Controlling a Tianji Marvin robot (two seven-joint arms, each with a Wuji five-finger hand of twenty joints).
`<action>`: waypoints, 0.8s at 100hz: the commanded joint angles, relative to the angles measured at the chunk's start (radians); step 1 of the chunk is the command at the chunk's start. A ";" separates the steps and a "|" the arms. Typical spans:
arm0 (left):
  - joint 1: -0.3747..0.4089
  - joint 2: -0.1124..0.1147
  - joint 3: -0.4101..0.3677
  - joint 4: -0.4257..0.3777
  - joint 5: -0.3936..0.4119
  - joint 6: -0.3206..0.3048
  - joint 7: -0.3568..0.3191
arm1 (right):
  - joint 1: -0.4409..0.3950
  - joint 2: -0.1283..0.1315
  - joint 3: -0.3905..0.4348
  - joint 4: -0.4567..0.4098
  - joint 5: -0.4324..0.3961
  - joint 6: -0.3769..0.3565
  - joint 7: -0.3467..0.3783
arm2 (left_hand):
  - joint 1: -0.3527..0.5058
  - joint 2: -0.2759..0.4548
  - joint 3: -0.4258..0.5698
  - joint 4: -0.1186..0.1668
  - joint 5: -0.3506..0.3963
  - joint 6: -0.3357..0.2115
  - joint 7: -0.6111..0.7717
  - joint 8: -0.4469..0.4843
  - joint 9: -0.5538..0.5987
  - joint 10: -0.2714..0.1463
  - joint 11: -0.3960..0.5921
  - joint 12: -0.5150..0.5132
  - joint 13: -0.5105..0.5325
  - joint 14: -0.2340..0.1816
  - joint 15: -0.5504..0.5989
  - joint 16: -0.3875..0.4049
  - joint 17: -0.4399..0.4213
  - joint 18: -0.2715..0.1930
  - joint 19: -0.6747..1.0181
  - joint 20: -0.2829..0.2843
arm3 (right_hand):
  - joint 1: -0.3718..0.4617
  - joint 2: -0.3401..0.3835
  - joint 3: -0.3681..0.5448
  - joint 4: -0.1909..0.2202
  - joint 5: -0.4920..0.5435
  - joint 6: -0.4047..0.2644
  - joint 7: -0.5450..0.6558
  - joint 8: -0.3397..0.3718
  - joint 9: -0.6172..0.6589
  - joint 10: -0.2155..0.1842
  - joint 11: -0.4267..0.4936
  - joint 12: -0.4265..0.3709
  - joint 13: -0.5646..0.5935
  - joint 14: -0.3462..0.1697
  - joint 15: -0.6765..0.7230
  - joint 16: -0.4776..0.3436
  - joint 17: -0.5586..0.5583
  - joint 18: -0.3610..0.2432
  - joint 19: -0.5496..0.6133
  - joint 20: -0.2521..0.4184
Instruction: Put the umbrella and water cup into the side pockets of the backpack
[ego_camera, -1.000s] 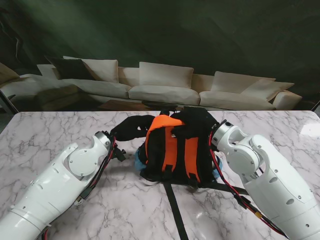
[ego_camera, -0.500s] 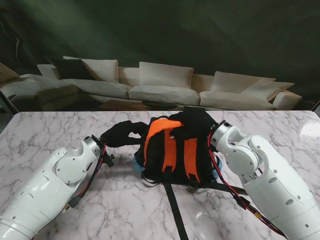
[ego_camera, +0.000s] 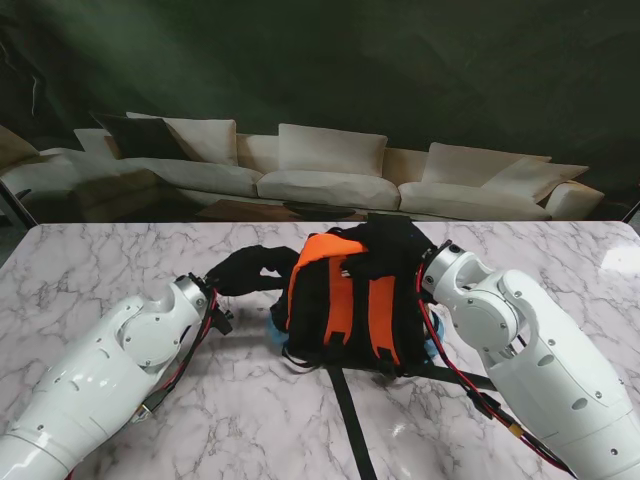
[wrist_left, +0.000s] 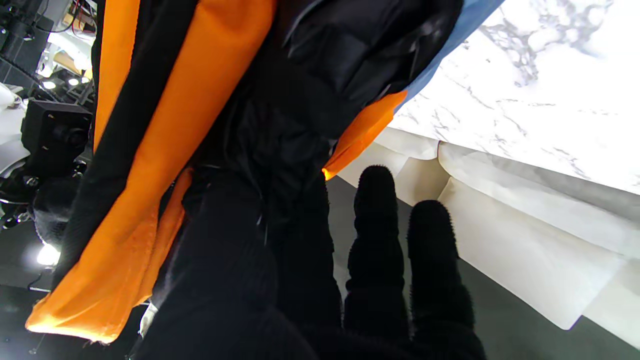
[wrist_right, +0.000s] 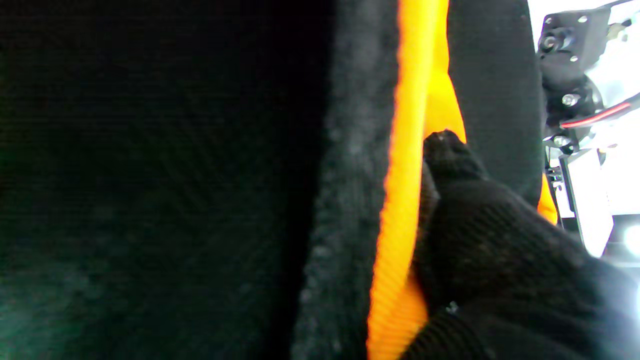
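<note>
the backpack (ego_camera: 345, 305) stands upright in the middle of the marble table (ego_camera: 120, 260), straps toward me, and i judge it is held that way so the side pockets stay open upward and the bag does not tip. my right hand (ego_camera: 392, 240) lies over the top of the pack at about 1 o'clock from its centre; in the right wrist view its gloved fingers (wrist_right: 455, 165) press against an orange edge of fabric, so i read this hand as closed on the backpack, pinning it. my left hand (ego_camera: 248, 268) is at the pack's 9 to 10 o'clock, touching its left side. in the left wrist view two fingers (wrist_left: 375, 220) stand free and straight beside the bag while the rest of the hand merges with black fabric, so i cannot tell whether it grips anything.

a blue thing (ego_camera: 277, 322) peeks out at the pack's lower left, about 8 o'clock, and another bit of blue shows at 4 o'clock; i cannot say if either is the cup or the umbrella, and neither is plainly visible anywhere.

my left forearm runs in low from 7 o'clock, wrist bent toward the bag; my right forearm comes from 5 o'clock, wrist curled over the top.
</note>
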 joint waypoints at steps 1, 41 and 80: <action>0.031 0.002 0.006 0.013 0.008 0.008 -0.016 | -0.007 0.001 0.002 0.004 -0.005 0.004 0.004 | 0.142 -0.027 0.112 0.076 0.153 -0.155 0.239 0.044 0.068 0.000 0.057 0.006 0.019 -0.005 0.038 0.020 0.008 -0.013 0.036 0.022 | 0.122 0.097 0.100 0.064 0.038 -0.095 0.043 0.008 0.006 -0.017 0.035 0.004 0.030 -0.004 0.021 0.000 0.019 0.011 0.041 -0.005; 0.057 -0.011 -0.020 -0.016 0.018 -0.008 0.053 | -0.004 0.001 -0.003 0.007 -0.003 0.006 0.004 | 0.140 -0.024 0.119 0.077 0.139 -0.174 0.261 0.062 0.057 -0.025 0.062 0.013 0.019 -0.029 0.016 0.008 0.015 -0.026 0.036 0.022 | 0.122 0.098 0.099 0.064 0.038 -0.097 0.043 0.008 0.005 -0.017 0.034 0.004 0.030 -0.002 0.020 0.000 0.019 0.011 0.041 -0.004; 0.089 -0.026 -0.034 -0.082 -0.089 0.016 0.048 | 0.000 0.000 -0.008 0.010 0.000 0.008 0.001 | 0.132 -0.027 0.119 0.073 0.143 -0.189 0.270 0.057 0.068 -0.042 0.050 -0.004 0.040 -0.051 -0.007 -0.020 0.014 -0.028 0.031 0.019 | 0.122 0.098 0.098 0.064 0.039 -0.098 0.043 0.008 0.005 -0.018 0.034 0.004 0.030 -0.003 0.020 0.000 0.019 0.011 0.041 -0.004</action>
